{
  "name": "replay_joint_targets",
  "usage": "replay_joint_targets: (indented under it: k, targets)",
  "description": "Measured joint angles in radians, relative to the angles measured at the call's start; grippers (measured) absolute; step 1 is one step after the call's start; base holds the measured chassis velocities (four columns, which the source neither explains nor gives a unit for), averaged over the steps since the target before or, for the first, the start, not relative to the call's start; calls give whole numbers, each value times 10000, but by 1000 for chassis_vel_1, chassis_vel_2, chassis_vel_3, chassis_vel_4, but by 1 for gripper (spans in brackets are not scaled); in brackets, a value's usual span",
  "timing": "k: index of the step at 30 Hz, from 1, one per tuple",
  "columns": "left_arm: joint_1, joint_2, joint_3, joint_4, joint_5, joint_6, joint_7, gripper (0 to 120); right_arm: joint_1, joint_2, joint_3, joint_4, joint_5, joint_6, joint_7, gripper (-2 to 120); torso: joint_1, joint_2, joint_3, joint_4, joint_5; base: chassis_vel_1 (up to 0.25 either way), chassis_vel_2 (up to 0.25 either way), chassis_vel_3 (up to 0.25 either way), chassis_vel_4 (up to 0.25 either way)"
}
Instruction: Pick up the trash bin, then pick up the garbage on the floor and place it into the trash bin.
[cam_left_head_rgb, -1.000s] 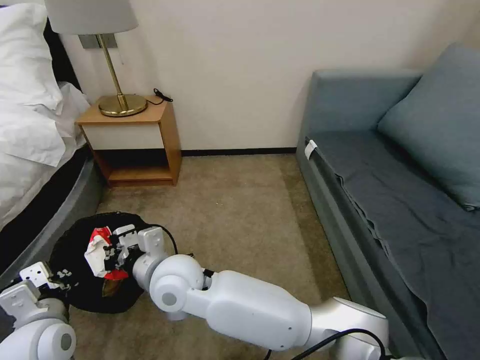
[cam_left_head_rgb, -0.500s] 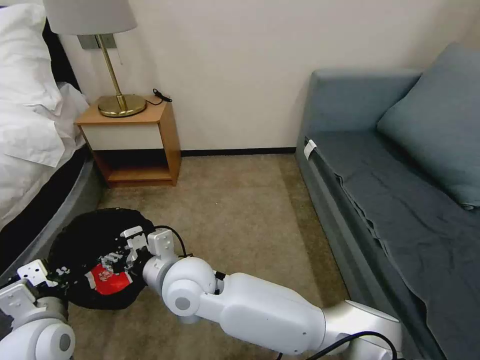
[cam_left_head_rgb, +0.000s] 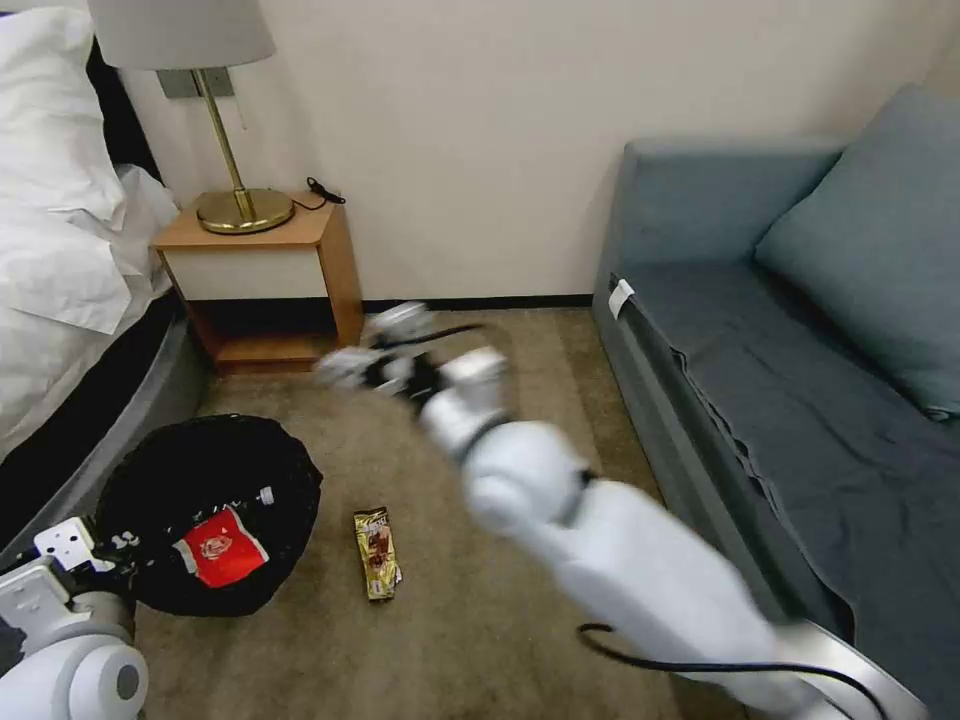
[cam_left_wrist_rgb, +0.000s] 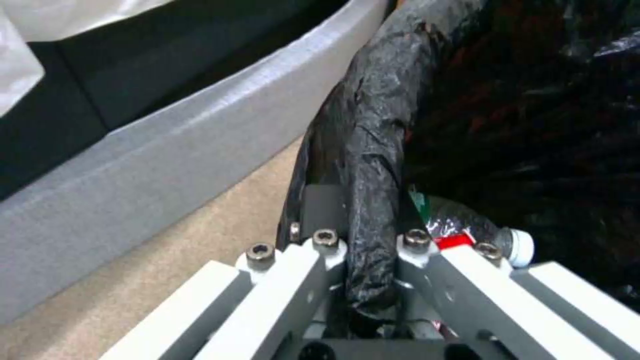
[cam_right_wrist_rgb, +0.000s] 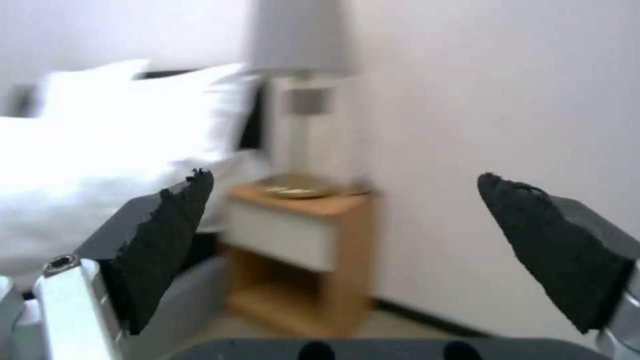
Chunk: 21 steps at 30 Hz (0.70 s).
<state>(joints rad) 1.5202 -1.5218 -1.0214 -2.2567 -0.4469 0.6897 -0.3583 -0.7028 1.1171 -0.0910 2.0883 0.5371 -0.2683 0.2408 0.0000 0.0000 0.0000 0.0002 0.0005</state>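
While the left gripper (cam_left_wrist_rgb: 363, 260) pinches the bag-wrapped rim of the trash bin (cam_left_head_rgb: 150, 480), the right gripper (cam_right_wrist_rgb: 347, 245) hangs empty, pads spread wide.

Inside the bin, just beyond the left gripper, lie a red snack packet (cam_left_head_rgb: 220, 547) and a small clear bottle (cam_left_wrist_rgb: 467, 231). A gold-brown snack wrapper (cam_left_head_rgb: 377, 552) rests on the carpet (cam_left_head_rgb: 500, 400) just beside the bin — below and nearer the robot than the right gripper, which faces the nightstand (cam_right_wrist_rgb: 300, 240).

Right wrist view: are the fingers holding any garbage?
No, the right gripper is open, its black fingers spread wide with nothing between them.
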Motion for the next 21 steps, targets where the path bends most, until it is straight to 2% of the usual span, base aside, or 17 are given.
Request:
replay_joint_targets:
  k: [1, 2, 4, 6, 7, 10, 11, 12, 15, 21]
  targets:
    - [0, 0, 0, 0, 0, 0, 0, 2, 0, 0, 0, 0, 0, 0, 0, 100, 0, 0, 0, 0, 0, 0, 0, 0, 0]
    - [22, 27, -38, -1, -31, -5, 8, 2, -699, -533, 767, 350, -178, 114, -82, 100, 0, 0, 0, -3, 1, 0, 0, 0, 0]
    - [-18, 59, -91, 54, -72, -43, 35, 2, -2260, -1019, 2158, 887, -669, 425, -101, 100, -1, 0, -1, -8, 2, 0, 0, 0, 0]
    - [-89, 67, -89, 109, -78, -88, 55, 2, -3667, -885, 3408, 1309, -1154, 648, -111, 100, -1, 0, -1, -8, 0, 0, 0, 0, 0]
    - [-89, 67, -89, 109, -78, -88, 55, 2, -3667, -885, 3408, 1309, -1154, 648, -111, 100, -1, 0, -1, -8, 0, 0, 0, 0, 0]
    - [-175, 9, -17, 135, 5, -165, 107, 2, -5577, 148, 4496, 1868, -2062, 987, -132, 100, 0, -1, -1, -4, 0, 0, 0, 0, 0]
    - [-183, -10, -6, 135, 24, -191, 119, 2, -6013, 489, 4635, 2005, -2236, 1057, -82, 100, -1, 0, -2, -4, -1, 0, 0, 0, 0]
    - [-183, -10, -6, 135, 24, -191, 119, 2, -6013, 489, 4635, 2005, -2236, 1057, -82, 100, -1, 0, -2, -4, -1, 0, 0, 0, 0]
    - [-180, -5, 17, 117, 40, -229, 160, 2, -7216, 1380, 4702, 2415, -3192, 1205, 214, 100, -1, 0, -2, -4, -5, 0, 0, 0, 0]
    - [-170, 32, 44, 71, 40, -232, 168, 2, -7651, 1789, 4629, 2406, -3760, 1318, 309, 100, -1, 0, -1, -1, -6, 0, 0, 0, 0]
